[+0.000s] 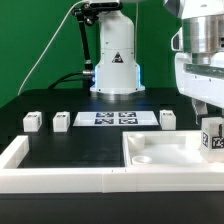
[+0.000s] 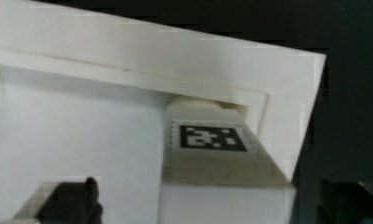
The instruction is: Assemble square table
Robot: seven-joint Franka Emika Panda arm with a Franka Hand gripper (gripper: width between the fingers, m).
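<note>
Black workbench [image 1: 60,145], white slab [image 1: 165,152] lying flat, leg [image 2: 215,150] upright in its corner; end effector [image 2: 204,200] spread wide around it

Exterior view: you look from low at the table's front edge toward the arm's base [image 1: 115,70], at middle distance. Wrist view: straight down from the gripper [image 1: 207,113], very close. Shared: the leg [image 1: 213,140] [image 2: 215,150] beneath the gripper, at the slab [image 1: 160,152] [image 2: 165,65] corner.

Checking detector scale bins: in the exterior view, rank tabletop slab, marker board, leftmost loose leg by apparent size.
1. tabletop slab, though nearest the camera
2. marker board
3. leftmost loose leg
</note>
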